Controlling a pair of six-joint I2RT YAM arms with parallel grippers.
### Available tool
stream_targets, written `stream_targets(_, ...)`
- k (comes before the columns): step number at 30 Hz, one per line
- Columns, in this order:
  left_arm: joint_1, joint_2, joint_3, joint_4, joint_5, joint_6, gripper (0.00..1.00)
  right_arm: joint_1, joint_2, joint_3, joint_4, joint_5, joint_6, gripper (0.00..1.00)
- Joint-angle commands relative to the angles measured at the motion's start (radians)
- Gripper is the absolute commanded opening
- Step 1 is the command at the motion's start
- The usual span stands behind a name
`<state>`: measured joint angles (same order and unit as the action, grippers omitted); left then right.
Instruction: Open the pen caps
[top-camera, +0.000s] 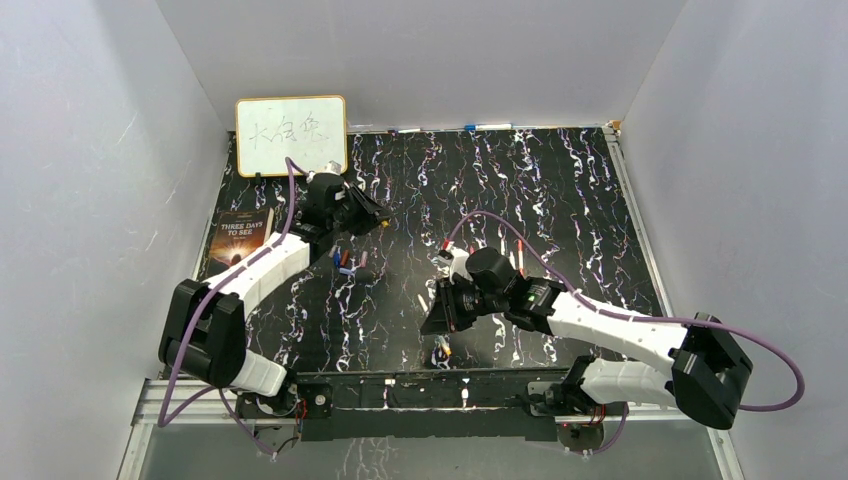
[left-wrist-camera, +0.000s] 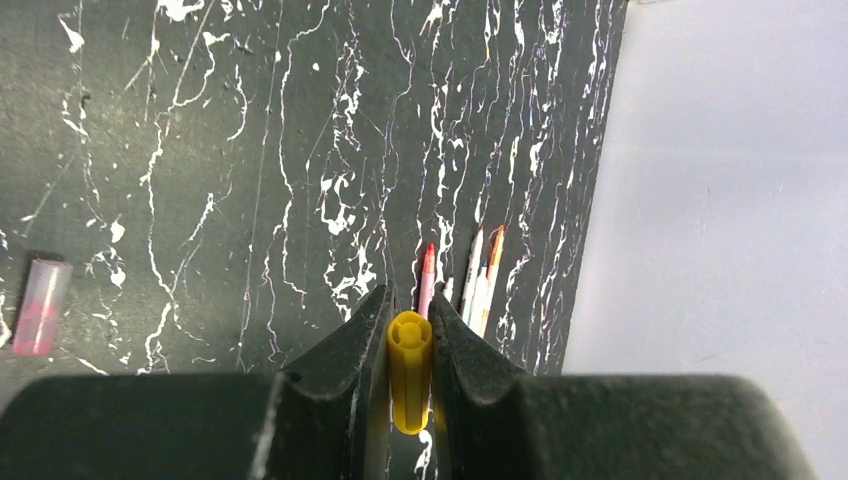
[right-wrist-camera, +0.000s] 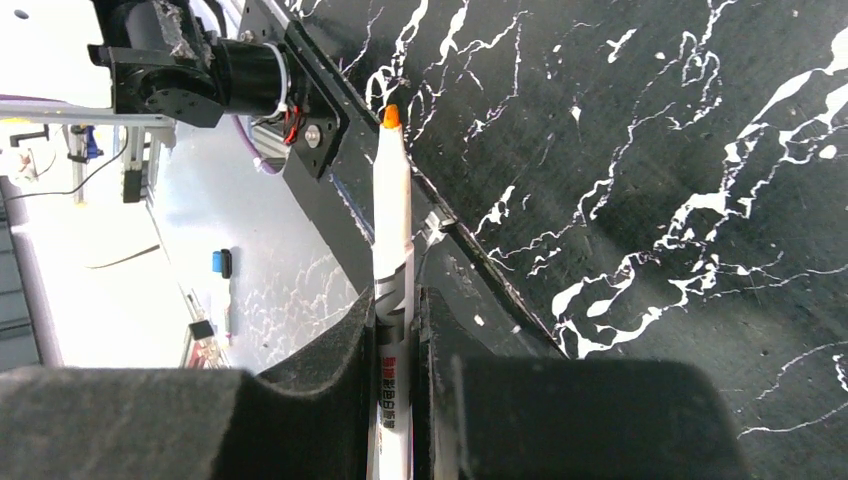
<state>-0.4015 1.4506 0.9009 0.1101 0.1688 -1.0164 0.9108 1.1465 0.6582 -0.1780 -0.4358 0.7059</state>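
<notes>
My left gripper (left-wrist-camera: 410, 305) is clamped on a yellow cap (left-wrist-camera: 410, 365) over the counter's (top-camera: 560, 180) far left part. My right gripper (right-wrist-camera: 397, 295) is closed on the white pen (right-wrist-camera: 392, 200), orange tip bare, near the near edge, so this pen is open. Loose caps (top-camera: 346, 262) lie left of centre. More pens (top-camera: 519, 257) lie mid-counter; I cannot tell whether they are capped.

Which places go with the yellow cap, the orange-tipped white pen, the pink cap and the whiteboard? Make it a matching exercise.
Things:
1. yellow cap
2. orange-tipped white pen
3. pink cap
4. whiteboard

Places:
A. lying loose on the table
B. gripped in the right jaws
C. propped at the far edge
D. gripped in the left jaws

Pairs: 1-D, 2-B, 3-A, 4-C.
</notes>
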Motion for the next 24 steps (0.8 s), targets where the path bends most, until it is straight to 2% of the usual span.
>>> stream_targets(1,0.025,-0.007,0.082,-0.109,0.064,0.107,0.05,0.006,-0.028,0.022,-0.022,0.059,-0.023,0.0)
stream_targets(10,0.029,-0.045,0.076,-0.321,0.079,0.266,0.07,-0.015,0.014,0.184,-0.209,0.303,-0.172,0.0)
stream_targets(16,0.029,-0.037,0.045,-0.401,0.051,0.334,0.08,-0.175,0.13,0.235,-0.23,0.383,-0.241,0.0)
stream_targets(24,0.028,0.079,0.069,-0.478,-0.023,0.418,0.12,-0.342,0.371,0.312,-0.188,0.52,-0.293,0.0)
